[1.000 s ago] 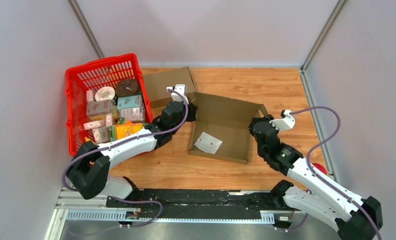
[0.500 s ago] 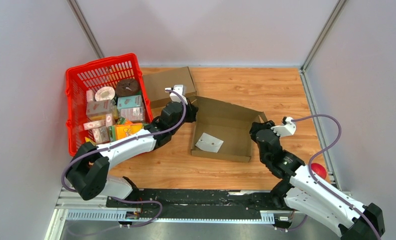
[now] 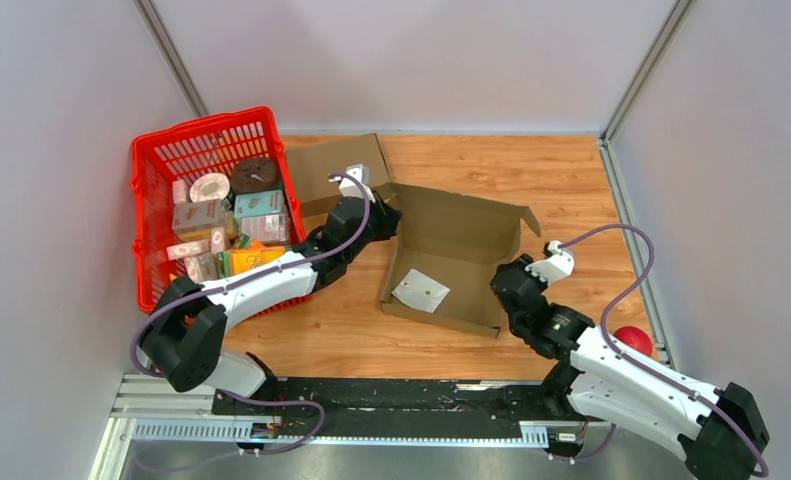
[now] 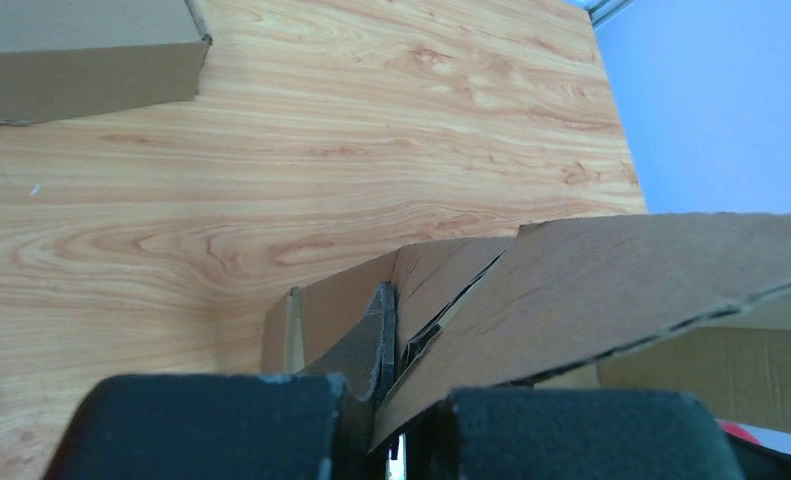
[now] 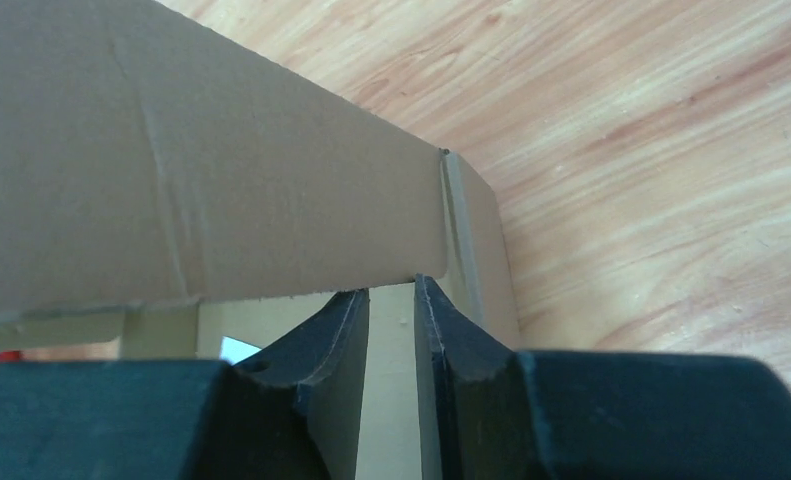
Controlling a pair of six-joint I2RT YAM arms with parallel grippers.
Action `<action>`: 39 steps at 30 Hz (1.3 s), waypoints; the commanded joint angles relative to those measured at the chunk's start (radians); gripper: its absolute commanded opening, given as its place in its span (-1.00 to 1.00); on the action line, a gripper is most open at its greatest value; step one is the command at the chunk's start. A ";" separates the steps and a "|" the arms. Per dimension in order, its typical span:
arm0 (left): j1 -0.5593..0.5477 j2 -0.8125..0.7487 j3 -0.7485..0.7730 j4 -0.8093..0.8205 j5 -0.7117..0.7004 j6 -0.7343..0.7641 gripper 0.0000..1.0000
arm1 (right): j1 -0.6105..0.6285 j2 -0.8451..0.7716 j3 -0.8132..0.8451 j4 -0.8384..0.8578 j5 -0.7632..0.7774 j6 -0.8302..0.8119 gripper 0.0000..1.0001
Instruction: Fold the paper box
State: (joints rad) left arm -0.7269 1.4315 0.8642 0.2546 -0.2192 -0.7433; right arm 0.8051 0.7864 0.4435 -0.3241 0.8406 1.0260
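**A:** What's changed vs a second ago?

**B:** The right gripper [image 3: 504,287] is lower along the right wall of the paper box [image 3: 456,235], now near its middle. The box is rotated a bit, and the far-right flap stands up and splays outward. The left gripper [image 3: 382,216] is still on the far-left corner. The red ball [image 3: 633,340] by the right arm is more exposed.

**A:** Box position now?

**B:** Open-topped, mid-table [image 3: 571,180], between the two grippers. The red basket [image 3: 156,160] and a closed carton [image 3: 331,165] are to its left. A white slip [image 3: 417,291] lies on the box floor.

**A:** Left grip?

**B:** Fingers are together and clamped on the corner wall. In the wrist view the cardboard runs down between the pads.

**A:** Right?

**B:** Fingers are slightly apart with a narrow gap, and nothing is visibly pinched. The tips sit right at the lower edge of the side wall, next to the corner crease. The wall fills the wrist view above them.
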 commanded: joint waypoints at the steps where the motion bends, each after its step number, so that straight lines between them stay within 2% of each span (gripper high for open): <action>1: -0.045 0.063 -0.057 -0.124 0.084 -0.079 -1.00 | 0.025 0.013 0.006 -0.030 0.066 0.034 -0.47; 5: -0.063 0.040 -0.093 -0.139 0.009 0.007 -1.00 | 0.032 -0.024 0.024 -0.120 0.071 0.039 -0.42; 8: -0.092 0.023 -0.103 -0.166 -0.060 0.079 -1.00 | 0.034 -0.099 0.058 -0.215 0.037 0.020 -0.28; 9: -0.103 0.018 -0.105 -0.170 -0.081 0.097 -1.00 | 0.034 -0.122 0.069 -0.239 -0.001 -0.022 0.02; 11: -0.118 0.009 -0.099 -0.195 -0.135 0.148 -1.00 | 0.032 -0.168 0.110 -0.344 -0.044 -0.059 0.39; 12: -0.123 0.007 -0.093 -0.210 -0.146 0.159 -1.00 | 0.032 -0.203 0.162 -0.371 -0.107 -0.090 0.99; 17: -0.154 0.009 -0.085 -0.226 -0.207 0.220 -1.00 | 0.032 -0.210 0.392 -0.654 -0.218 -0.155 1.00; 21: -0.169 0.010 -0.080 -0.239 -0.235 0.229 -1.00 | 0.031 -0.158 0.587 -0.748 -0.288 -0.260 1.00; 22: -0.173 0.009 -0.079 -0.244 -0.250 0.231 -1.00 | 0.032 -0.107 0.688 -0.774 -0.287 -0.280 1.00; 23: -0.177 0.007 -0.080 -0.245 -0.253 0.232 -1.00 | 0.032 -0.083 0.731 -0.799 -0.290 -0.359 1.00; 27: -0.186 0.001 -0.082 -0.247 -0.276 0.239 -1.00 | 0.028 0.054 0.934 -0.782 -0.322 -0.527 1.00; 29: -0.190 -0.005 -0.082 -0.247 -0.282 0.245 -1.00 | 0.028 0.139 1.021 -0.725 -0.406 -0.634 1.00; 30: -0.192 -0.005 -0.080 -0.247 -0.285 0.251 -1.00 | 0.025 0.174 1.047 -0.716 -0.487 -0.758 1.00; 32: -0.192 -0.006 -0.079 -0.248 -0.284 0.257 -1.00 | 0.026 0.265 1.109 -0.714 -0.514 -0.872 1.00; 36: -0.192 -0.014 -0.077 -0.248 -0.287 0.277 -1.00 | 0.016 0.329 1.066 -0.650 -0.529 -1.108 0.91; 39: -0.192 -0.019 -0.082 -0.247 -0.290 0.289 -1.00 | 0.005 0.336 0.996 -0.580 -0.574 -1.159 0.87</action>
State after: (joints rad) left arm -0.9150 1.3952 0.8192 0.2195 -0.5262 -0.4988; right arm 0.8268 1.1286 1.5021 -0.9897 0.3492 0.0978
